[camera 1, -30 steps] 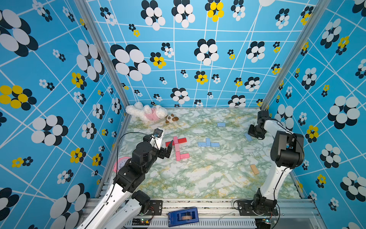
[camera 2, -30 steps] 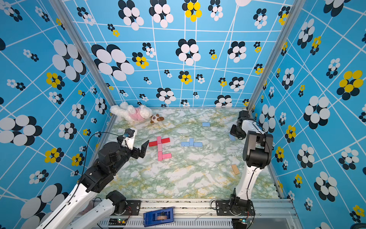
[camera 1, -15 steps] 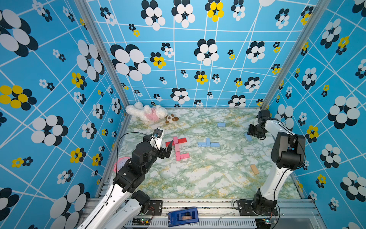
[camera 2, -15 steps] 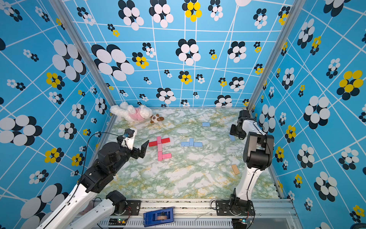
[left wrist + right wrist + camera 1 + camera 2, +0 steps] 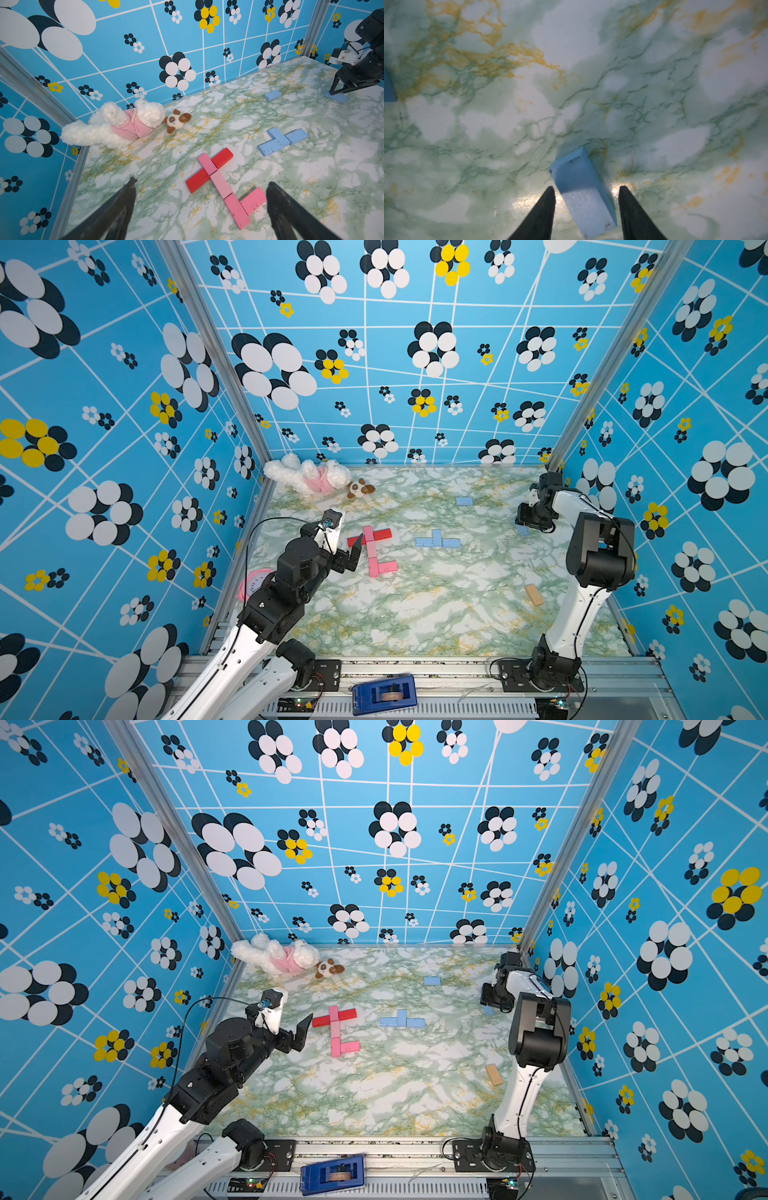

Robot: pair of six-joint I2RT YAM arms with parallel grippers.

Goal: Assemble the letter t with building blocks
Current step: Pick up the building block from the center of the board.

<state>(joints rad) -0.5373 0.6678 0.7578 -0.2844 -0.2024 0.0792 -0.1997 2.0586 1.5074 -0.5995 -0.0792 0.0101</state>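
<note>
A: What's here, largest first?
B: One marbled surface (image 5: pixel 415 614), and one white-and-pink plush toy (image 5: pixel 309 479) in its far left corner.
A: The hands?
B: Two. The left hand (image 5: pixel 201 184) gapes wide, empty, near the red blocks (image 5: pixel 222 158). The right hand (image 5: pixel 586 188) stands half open astride a flat light blue block (image 5: pixel 577 172) by the right wall. Only its wrist view shows slim gaps either side.
A: Smaller things?
B: One pink clock (image 5: pixel 254 584), in a top view only. Twelve blocks counting that one: two red joined with four pink blocks (image 5: pixel 220 184), three blue blocks (image 5: pixel 436 537) touching, one lone blue block (image 5: pixel 464 501), one tan block (image 5: pixel 534 594).
</note>
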